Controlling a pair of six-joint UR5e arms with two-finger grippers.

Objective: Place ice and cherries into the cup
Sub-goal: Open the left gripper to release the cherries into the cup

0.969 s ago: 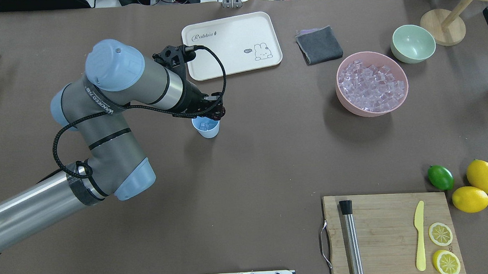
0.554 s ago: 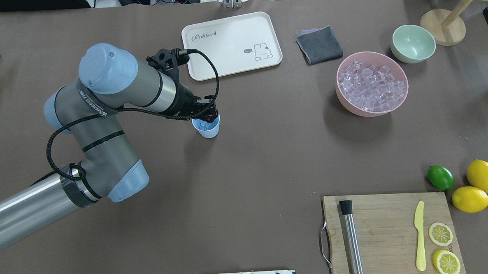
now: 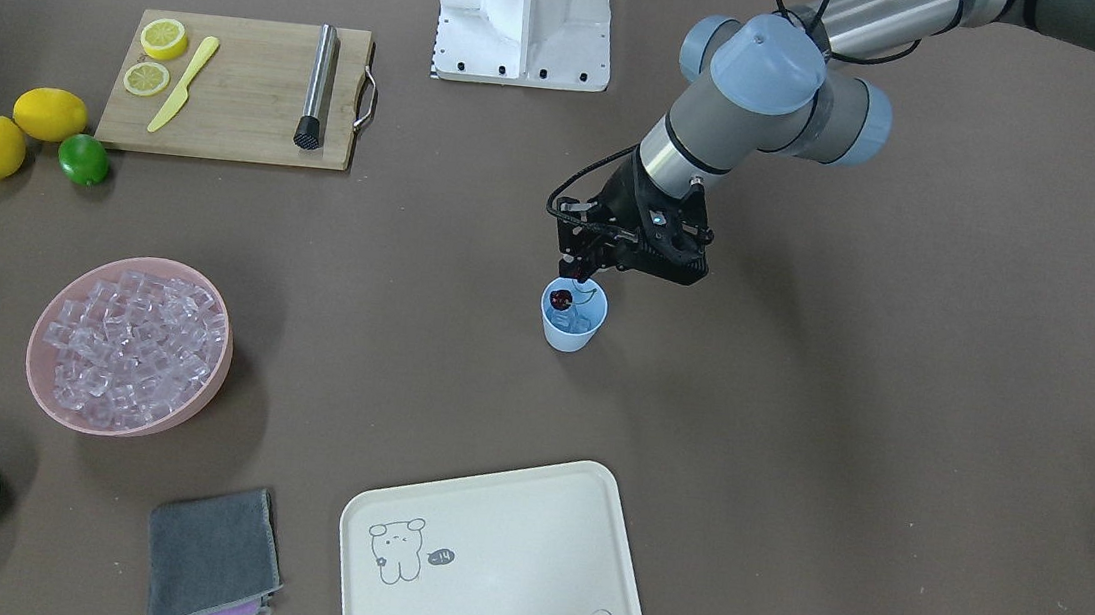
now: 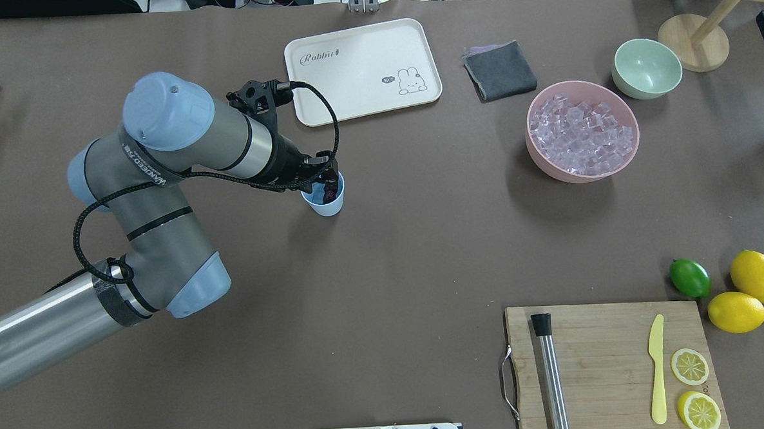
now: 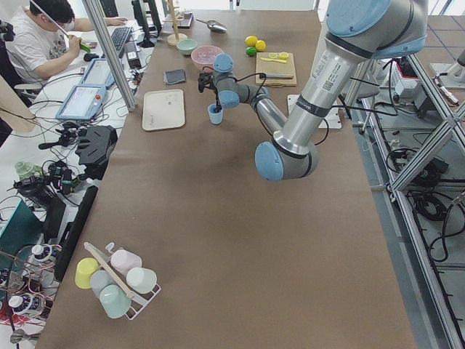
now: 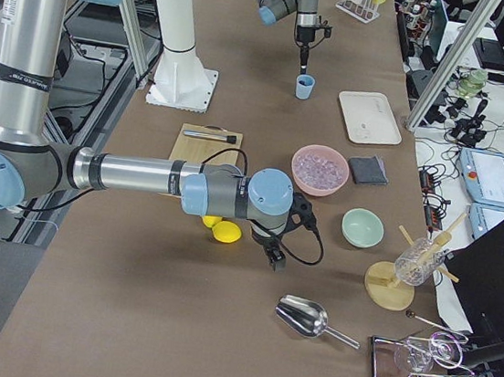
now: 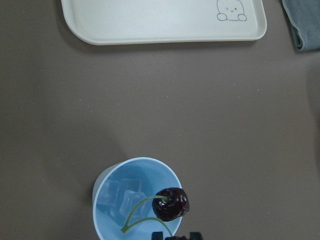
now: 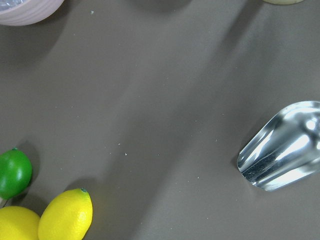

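The left gripper (image 3: pixel 583 276) hangs just over the cup (image 3: pixel 572 335), opening to release the cherries (image 7: pixel 171 204). As far as the wrist view's bottom edge lets me judge, one cherry sits between the jaws while the other dangles at the rim's 3 o'clock, with the stems arcing over the ice (image 7: pixel 122 197) already inside.

To finish well, I'd nudge toward the cup's centre, lower a little, and only then open fully, so the loose cherry can't catch the rim and roll out. The cup looks light, so the fingers should not touch its wall.

In the front-facing view the tray (image 3: pixel 493 563) lies at the cup's 6 o'clock and the pink bowl (image 3: pixel 37 389) at 8 o'clock — both well apart.

The right gripper (image 6: pixel 277 263) waits near the lemons (image 8: pixel 65 215); I cannot tell whether it is open or closed.
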